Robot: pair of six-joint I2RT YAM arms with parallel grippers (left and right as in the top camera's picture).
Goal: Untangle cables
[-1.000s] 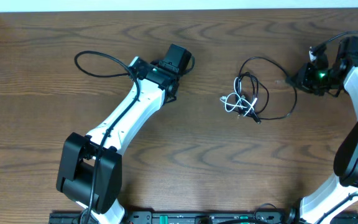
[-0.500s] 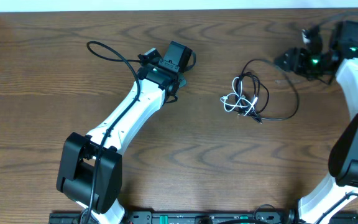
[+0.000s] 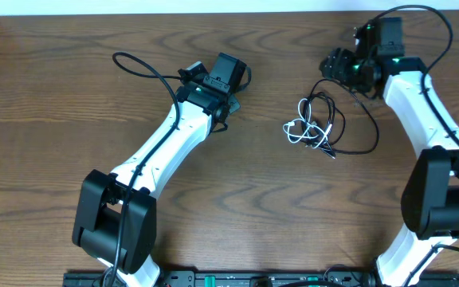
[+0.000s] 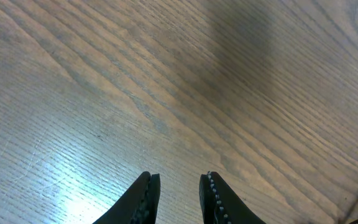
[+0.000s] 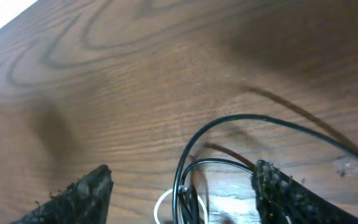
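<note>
Overhead: left arm (image 3: 162, 143) stretches from the table's (image 3: 46, 159) near edge diagonally toward the far middle. The left gripper (image 3: 228, 70) is over bare wood. Right arm (image 3: 425, 119) runs up the right edge and bends inward, with the right gripper (image 3: 333, 64) near the far edge. The cables (image 3: 317, 127) lie tangled right of centre, just nearside of that gripper.

Left wrist: fingers stand a narrow gap apart, nothing between them.

Right wrist: fingers spread wide. The black cord (image 5: 229, 121) loops on the wood between them, unclamped. The white cord (image 5: 161, 208) curls at the bottom.
</note>
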